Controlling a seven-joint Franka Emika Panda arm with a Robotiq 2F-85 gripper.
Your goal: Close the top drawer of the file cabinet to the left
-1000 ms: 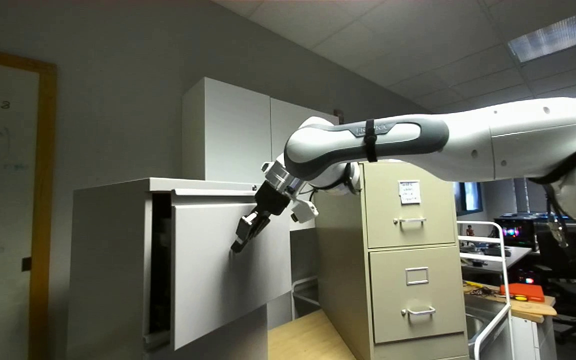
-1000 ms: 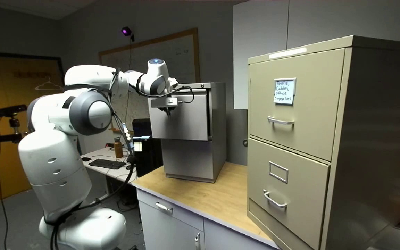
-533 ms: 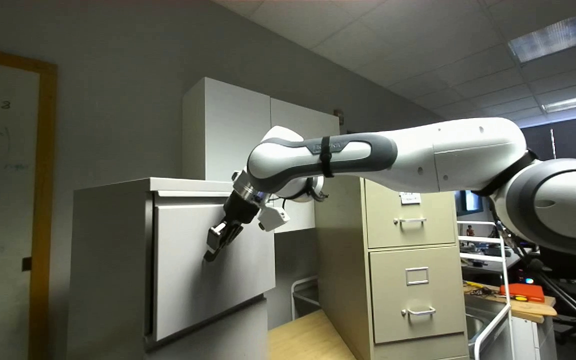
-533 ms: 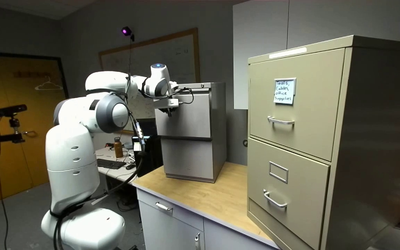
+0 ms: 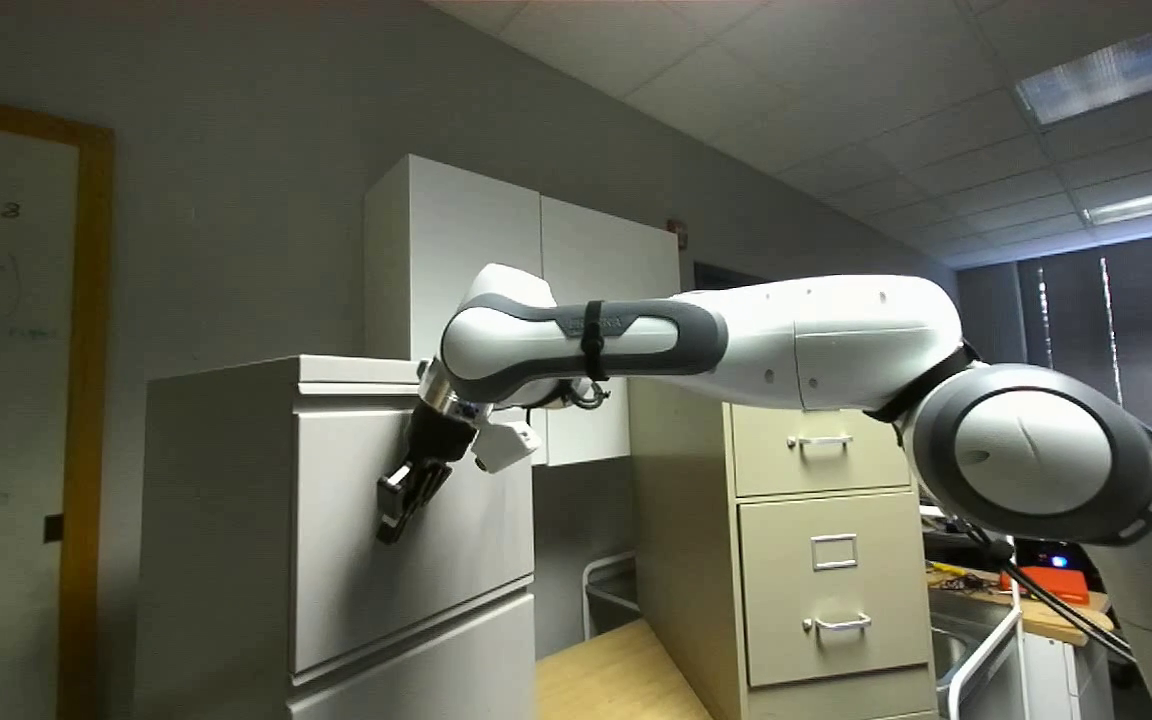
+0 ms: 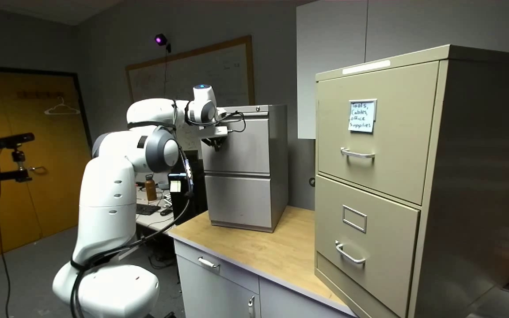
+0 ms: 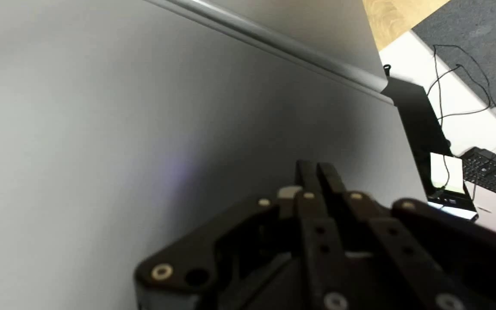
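The file cabinet (image 5: 221,530) is the grey-white metal box, also seen in an exterior view (image 6: 279,176). Its top drawer (image 5: 476,510) has a plain flat front, also visible in an exterior view (image 6: 248,150). The front lines up with the cabinet body and the lower drawer, and no dark inside shows. My gripper (image 5: 391,530) is shut and empty, with its fingertips pointing down against or very near the drawer front; exact contact is hard to tell. In the wrist view the drawer front (image 7: 80,129) fills most of the picture behind the nearly touching fingertips (image 7: 316,170).
The beige handled cabinet (image 6: 376,176) stands beside the file cabinet on the wooden counter (image 6: 237,236). A white two-door cupboard (image 5: 476,240) hangs on the wall behind. A desk with a keyboard (image 6: 147,208) and a dark computer case lies beyond the cabinet's far side.
The top drawer has moved back into the cabinet, and the dark gap beside and below its front has closed. The arm has moved forward with it, the gripper staying at the front.
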